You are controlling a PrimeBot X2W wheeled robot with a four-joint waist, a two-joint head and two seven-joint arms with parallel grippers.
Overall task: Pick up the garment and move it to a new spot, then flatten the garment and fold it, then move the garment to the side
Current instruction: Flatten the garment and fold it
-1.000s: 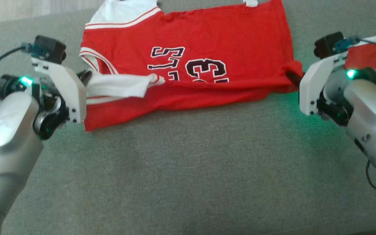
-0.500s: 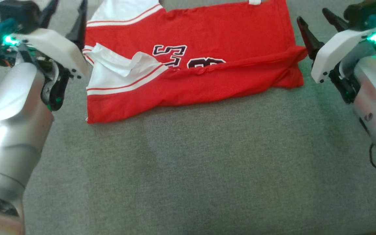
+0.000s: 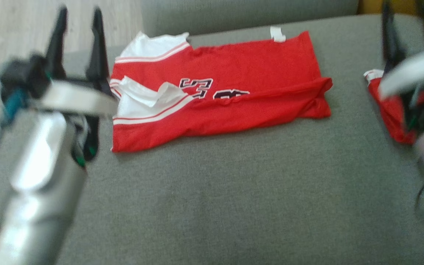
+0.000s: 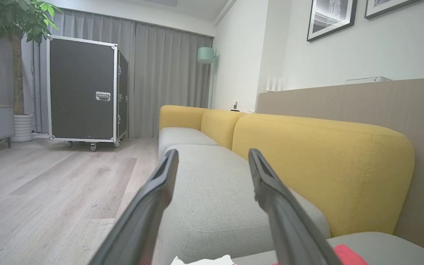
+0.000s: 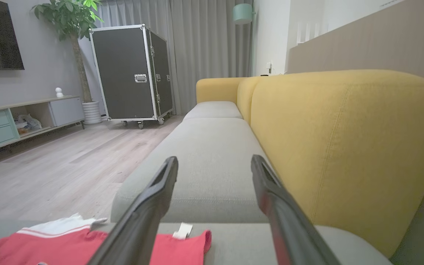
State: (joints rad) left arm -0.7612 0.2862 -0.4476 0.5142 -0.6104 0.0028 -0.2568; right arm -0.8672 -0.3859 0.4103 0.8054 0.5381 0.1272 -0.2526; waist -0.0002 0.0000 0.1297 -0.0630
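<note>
Red jersey with white sleeves and dark lettering (image 3: pixel 256 62) is lying on the grey fabric sofa seat (image 3: pixel 212 206), upper middle of the head view. It's doubled over lengthwise, with the near flap covering the bottom half of the lettering. So I'd say the first fold is down and we're between folds.

Left gripper (image 3: pixel 79 14) is at the upper left of that view, fingers pointing up the frame, jaws spread wide with nothing in them. It's just off the jersey's sleeve end and not touching it. Right gripper (image 3: pixel 405 18) is at the upper right and very blurry there. Its own wrist camera shows the fingers wide apart and empty too, looking down the sofa past the yellow back cushions (image 5: pixel 337 140).

The fold isn't tidy. The crumpled white sleeve (image 3: pixel 142 92) on the left end is bunched on top, and the folded edge runs a bit diagonal with a ridge toward the right end.

My guess for the next move is to bring both grippers back down on the cloth, flatten that sleeve, then pinch one short end and carry it across to the other. After that it gets shifted aside. There's also a second scrap of red cloth (image 3: pixel 392 106) at the right edge near the right arm, so pick the side with care.
</note>
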